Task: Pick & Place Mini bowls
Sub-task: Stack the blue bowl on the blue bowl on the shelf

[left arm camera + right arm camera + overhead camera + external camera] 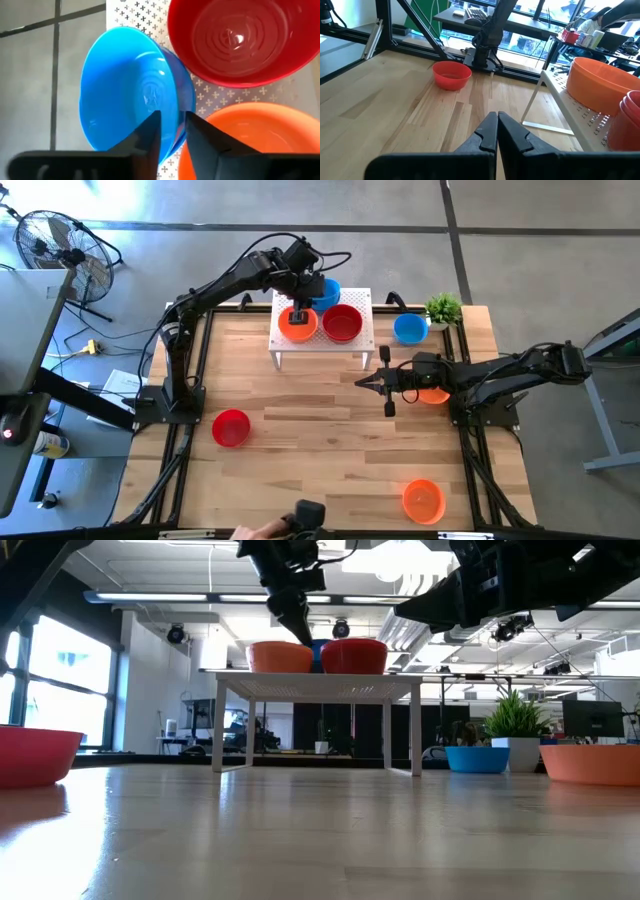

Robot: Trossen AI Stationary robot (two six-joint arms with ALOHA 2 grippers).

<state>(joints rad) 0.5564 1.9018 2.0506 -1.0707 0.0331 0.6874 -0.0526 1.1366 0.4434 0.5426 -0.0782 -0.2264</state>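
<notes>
Left gripper [172,131] was over the white stand [322,340] at the far side of the desk [320,450], fingers pinching the rim of the blue bowl [130,90], one finger inside and one outside. That bowl sat on the stand's far edge, touching the red bowl [235,40] and just beside the orange bowl [255,135]; any lift looked like it had to go straight up to clear both. Right gripper [497,131] hovered right of centre, fingers pressed together, empty, pointing left toward the stand. Loose bowls: red one [231,428] near left, orange one [423,500] near right, blue one [410,329] far right by the plant [443,308], another orange [434,394] under the right arm.
</notes>
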